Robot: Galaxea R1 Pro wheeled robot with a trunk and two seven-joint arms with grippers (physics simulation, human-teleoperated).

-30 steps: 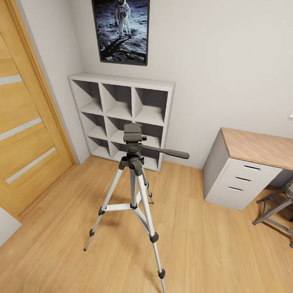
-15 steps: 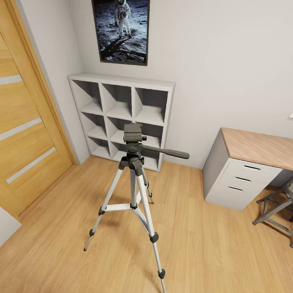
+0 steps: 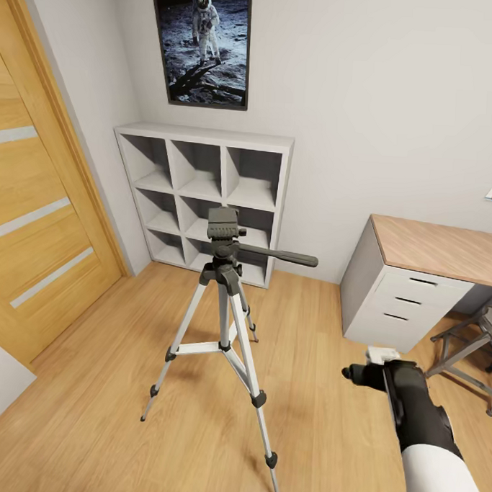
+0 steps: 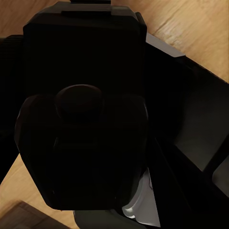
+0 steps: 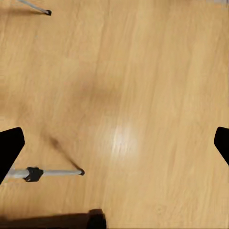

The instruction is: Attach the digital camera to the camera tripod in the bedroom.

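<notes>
The camera tripod stands on the wood floor mid-room, silver legs spread, with its black head bare and its pan handle pointing right. My right gripper hovers low to the tripod's right. It is open, with its black fingertips far apart over bare floor. A tripod leg and foot lie close below it. In the left wrist view a black boxy body with a dark reddish round button, the digital camera, sits right at the lens. My left gripper is shut on it, fingers lost in shadow.
A white cube shelf stands against the wall behind the tripod under an astronaut poster. A wooden door is at the left. A wood-topped grey desk and a chair frame are at the right.
My right arm has risen into the head view at the lower right, beside the tripod. The tripod and the room have not moved.
</notes>
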